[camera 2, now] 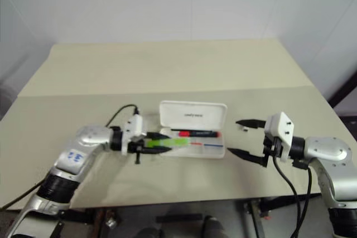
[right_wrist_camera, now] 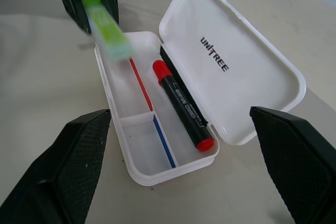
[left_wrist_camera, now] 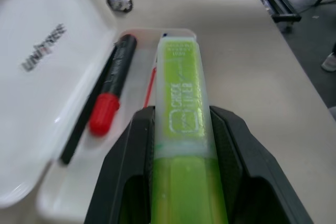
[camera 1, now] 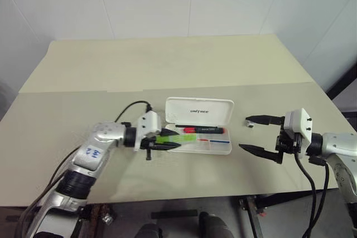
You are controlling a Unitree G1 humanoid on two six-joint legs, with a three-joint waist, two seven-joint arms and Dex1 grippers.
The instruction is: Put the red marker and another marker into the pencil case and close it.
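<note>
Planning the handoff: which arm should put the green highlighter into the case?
Left. Its claw already grips the highlighter over the open pencil case; the right claw stands open, beside the case.

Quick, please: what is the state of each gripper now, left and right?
Left gripper: shut on the green highlighter, above the open pencil case.
Right gripper: open, holding nothing.
</note>
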